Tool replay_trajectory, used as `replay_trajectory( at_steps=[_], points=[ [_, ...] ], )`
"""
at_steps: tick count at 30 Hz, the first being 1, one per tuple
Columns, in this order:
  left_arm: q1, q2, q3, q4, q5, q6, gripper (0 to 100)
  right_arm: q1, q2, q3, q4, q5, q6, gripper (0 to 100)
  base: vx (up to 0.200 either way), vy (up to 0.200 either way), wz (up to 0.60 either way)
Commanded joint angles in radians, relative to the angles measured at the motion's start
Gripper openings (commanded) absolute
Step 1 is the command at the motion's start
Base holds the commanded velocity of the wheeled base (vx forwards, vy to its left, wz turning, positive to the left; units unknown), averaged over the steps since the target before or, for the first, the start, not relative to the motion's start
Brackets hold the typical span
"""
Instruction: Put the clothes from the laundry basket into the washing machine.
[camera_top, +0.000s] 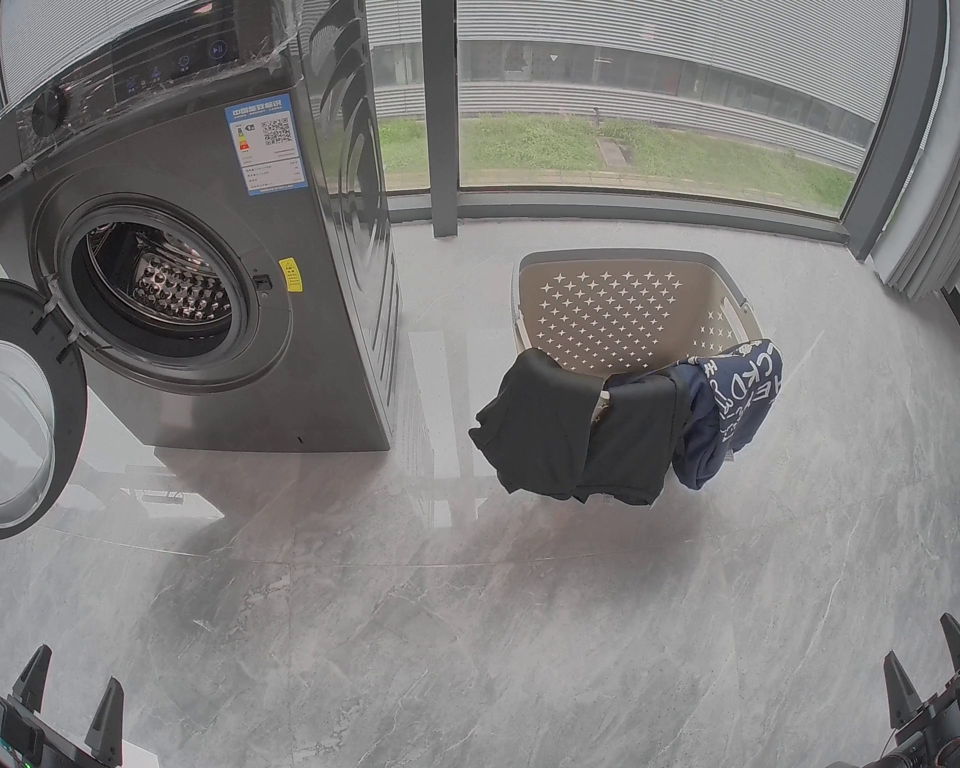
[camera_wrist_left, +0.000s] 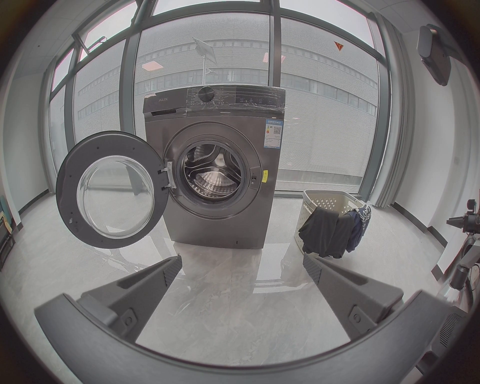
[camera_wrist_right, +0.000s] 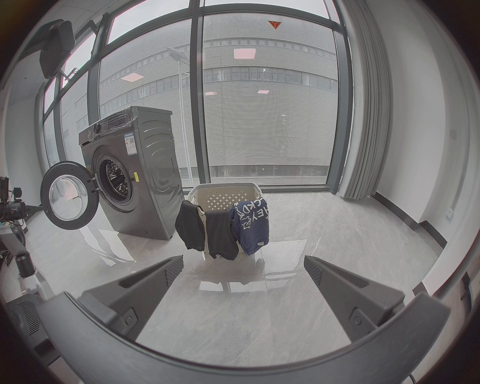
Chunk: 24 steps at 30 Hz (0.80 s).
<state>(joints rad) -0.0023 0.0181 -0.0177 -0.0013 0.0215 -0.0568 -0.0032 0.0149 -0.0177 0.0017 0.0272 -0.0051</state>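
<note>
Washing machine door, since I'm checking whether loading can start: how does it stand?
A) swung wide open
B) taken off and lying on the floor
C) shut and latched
A: the door hangs on its hinge, swung wide beside the washing machine, leaving the drum opening uncovered.

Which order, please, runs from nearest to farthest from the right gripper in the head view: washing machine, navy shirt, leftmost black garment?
1. navy shirt, on the laundry basket's right corner, closest to the right gripper.
2. leftmost black garment, on the same rim, further left.
3. washing machine, far left.
</note>
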Motion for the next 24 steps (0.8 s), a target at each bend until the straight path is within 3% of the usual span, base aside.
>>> replay_trajectory(
  at_steps=[1, 4, 13, 24],
  points=[
    [0.001, -0.009, 0.016, 0.000, 0.002, 0.000, 100, 0.000, -0.010, 0.018, 0.000, 0.000, -0.001, 100, 0.200, 0.000, 0.00],
    [-0.001, -0.009, 0.016, 0.000, 0.002, 0.000, 100, 0.000, -0.010, 0.018, 0.000, 0.000, -0.001, 100, 0.200, 0.000, 0.00],
    [-0.001, -0.009, 0.016, 0.000, 0.003, 0.000, 100, 0.000, -0.010, 0.018, 0.000, 0.000, -0.001, 100, 0.000, 0.000, 0.00],
    [0.001, -0.009, 0.016, 0.000, 0.003, 0.000, 100, 0.000, -0.010, 0.018, 0.000, 0.000, -0.001, 100, 0.000, -0.200, 0.00]
  ],
)
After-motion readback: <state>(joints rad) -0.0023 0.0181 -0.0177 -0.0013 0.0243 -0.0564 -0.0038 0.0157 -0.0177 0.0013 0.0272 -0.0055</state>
